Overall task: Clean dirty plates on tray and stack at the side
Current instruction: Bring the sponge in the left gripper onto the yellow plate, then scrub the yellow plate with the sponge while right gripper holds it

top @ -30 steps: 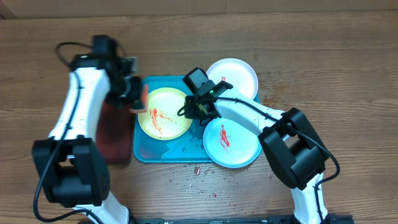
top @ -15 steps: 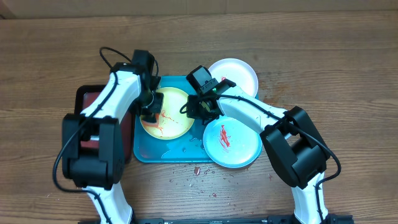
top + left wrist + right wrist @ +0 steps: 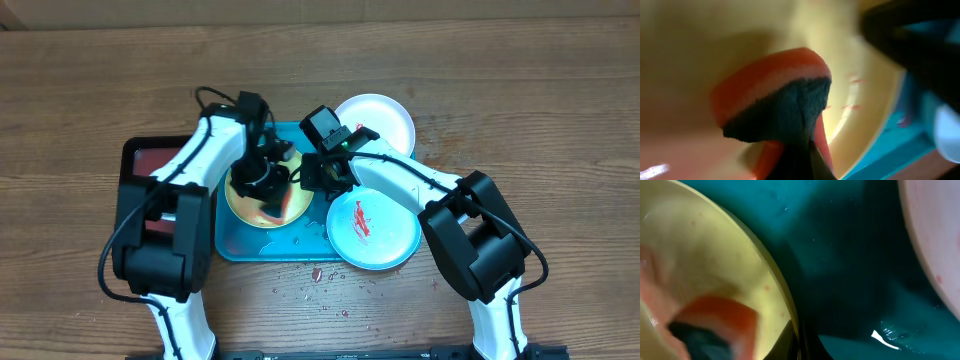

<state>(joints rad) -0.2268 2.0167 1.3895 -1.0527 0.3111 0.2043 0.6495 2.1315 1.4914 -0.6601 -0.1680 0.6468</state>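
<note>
Wooden table (image 3: 560, 100), tray (image 3: 235, 245) mid-frame: our left gripper (image 3: 262, 180), clamped on the sponge (image 3: 775, 100), scrubs the yellow-green plate (image 3: 250, 208) while our right gripper (image 3: 322, 178) pinches its rim. At lower right the aqua plate (image 3: 385, 235) is smeared; we see nothing stacked yet.

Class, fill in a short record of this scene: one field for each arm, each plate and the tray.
Left gripper: holds a sponge on the yellow-green plate
Right gripper: at that plate's right rim, grip unclear
Aqua plate: smeared red, overlapping the right edge of the blue tray
White plate: by the tray's far right corner
</note>
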